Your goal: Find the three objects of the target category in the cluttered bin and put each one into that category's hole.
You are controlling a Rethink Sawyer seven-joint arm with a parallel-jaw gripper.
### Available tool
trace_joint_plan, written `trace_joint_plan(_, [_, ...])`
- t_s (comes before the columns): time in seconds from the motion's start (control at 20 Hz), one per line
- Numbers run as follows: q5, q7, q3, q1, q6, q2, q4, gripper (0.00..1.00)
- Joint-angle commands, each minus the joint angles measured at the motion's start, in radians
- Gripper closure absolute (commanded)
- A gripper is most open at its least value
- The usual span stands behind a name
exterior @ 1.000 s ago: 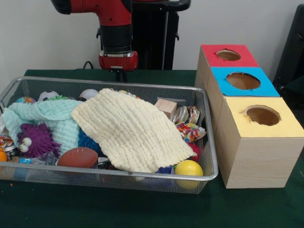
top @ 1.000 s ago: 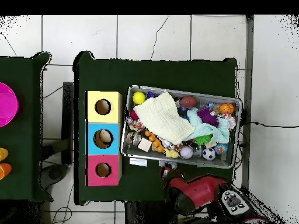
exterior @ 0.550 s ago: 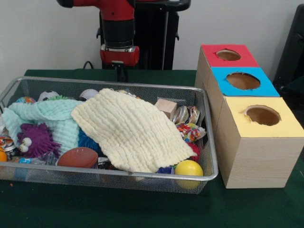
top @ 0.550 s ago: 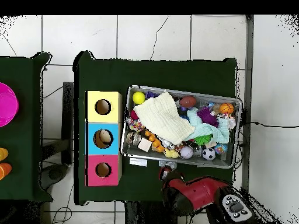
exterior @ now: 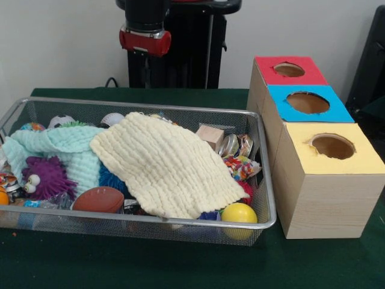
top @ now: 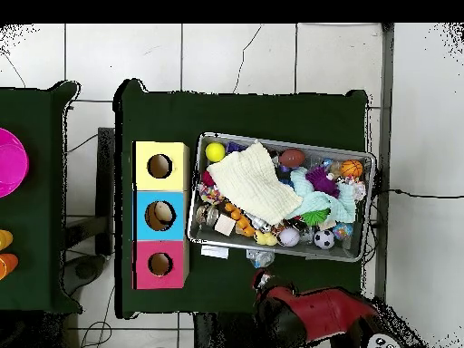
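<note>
My tool (exterior: 145, 75) hangs raised behind the wire bin (exterior: 263, 180), clear of the cream cloth (exterior: 165, 165); its fingers seem too dim to tell if parted.

I'm seeing the cream cloth (exterior: 165, 165) covering much of the wire bin (exterior: 144, 108), hiding whatever lies under it. I'm losing the arm (exterior: 144, 27) past the top edge in the front view, and the gripper (exterior: 146, 72) below it is blending into the dark pedestal, too unclear for me to read.
</note>
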Motion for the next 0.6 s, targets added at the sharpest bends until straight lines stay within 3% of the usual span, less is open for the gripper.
trace_joint_plan(0.05, [0.032, -0.080, 0.118, -0.014, 0.075, -0.036, 0.005, 1.00])
trace_joint_plan(0.4, [-0.068, -0.003, 0.023, 0.067, -0.065, 0.112, -0.091, 1.00])
trace_joint_plan(0.6, [-0.106, 0.018, -0.036, 0.116, -0.148, 0.131, -0.121, 1.00])
